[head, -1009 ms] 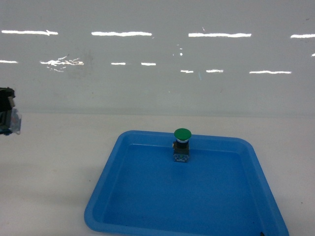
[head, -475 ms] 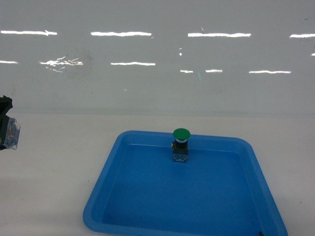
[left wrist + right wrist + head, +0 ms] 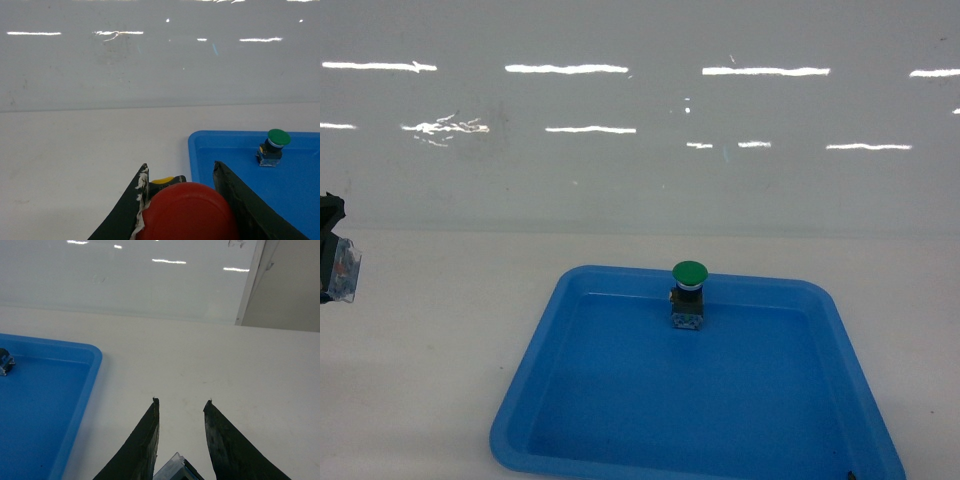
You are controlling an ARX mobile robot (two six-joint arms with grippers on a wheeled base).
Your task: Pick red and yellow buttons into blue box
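Your left gripper (image 3: 182, 207), clamped on the red button (image 3: 186, 212), has eased slightly lower left of the blue box (image 3: 620, 440) since a second ago; right gripper (image 3: 181, 407) apart; nothing delivered yet.

red button (image 3: 187, 212) cap, green-capped switch (image 3: 690, 271), plain blue box (image 3: 550, 400), white table (image 3: 430, 340)

The red button (image 3: 186, 212) is cut off by the left wrist view's bottom edge, its base hidden. Only a sliver of yellow (image 3: 162, 180) peeks out behind it. The tray (image 3: 535, 385) runs past the head view's bottom edge.
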